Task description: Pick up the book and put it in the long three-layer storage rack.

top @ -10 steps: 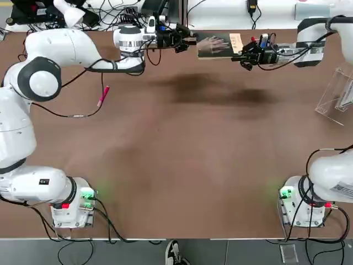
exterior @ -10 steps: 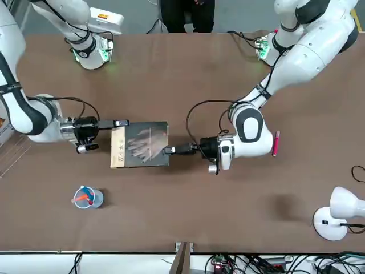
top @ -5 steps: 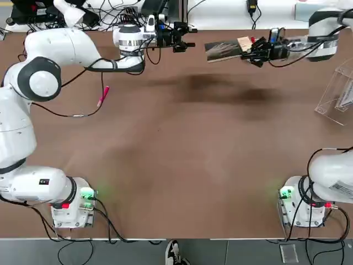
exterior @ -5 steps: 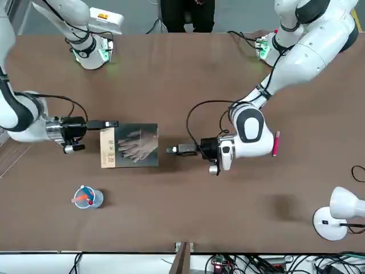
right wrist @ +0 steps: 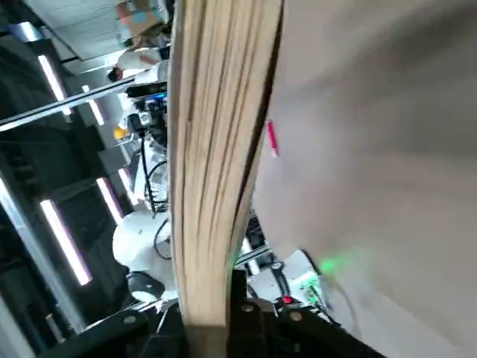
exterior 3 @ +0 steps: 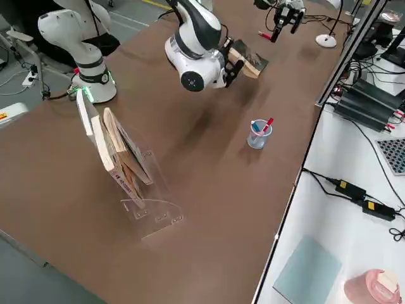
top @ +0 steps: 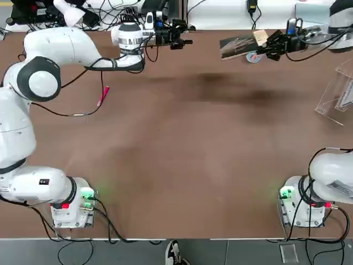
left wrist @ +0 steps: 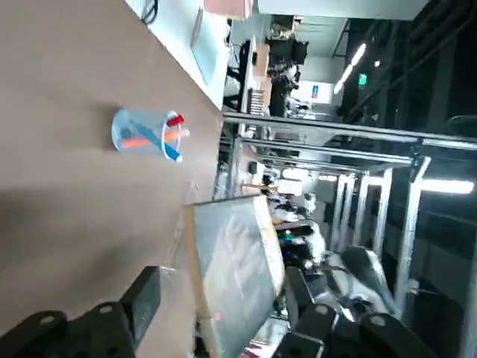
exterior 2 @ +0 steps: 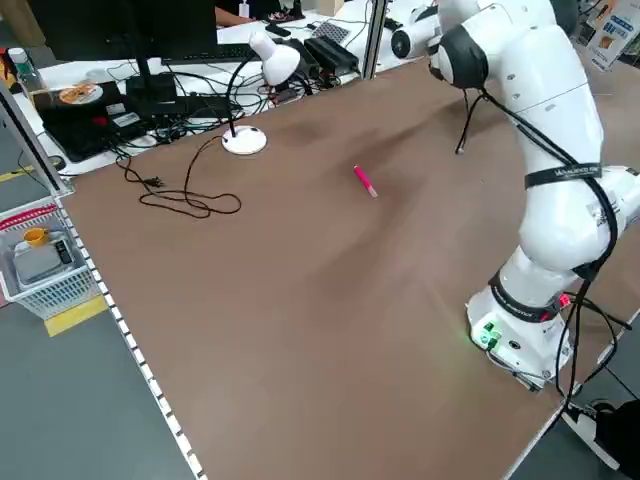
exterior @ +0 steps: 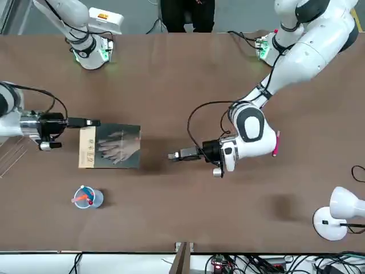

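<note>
The book (top: 238, 47), dark cover with a pale hand image and a tan strip, hangs above the table's far side. My right gripper (top: 265, 44) is shut on its tan edge; the front view shows the gripper (exterior: 85, 122) at the book (exterior: 111, 147). In the right wrist view only the book's page edge (right wrist: 220, 149) shows, filling the space between the fingers. My left gripper (top: 186, 33) stands open and empty, apart from the book, also seen on the right in the front view. The clear storage rack (exterior 3: 126, 171) stands at the table's right edge (top: 336, 94).
A clear cup of pens (exterior: 85, 198) stands on the table just below the carried book. A pink pen (top: 103, 95) lies near the left arm. A white desk lamp (exterior: 336, 214) stands at the far left corner. The rack holds a few leaning books (exterior 3: 111, 152).
My left gripper let go of the book and opened. My right gripper carried the book to the robot's right, toward the rack side.
</note>
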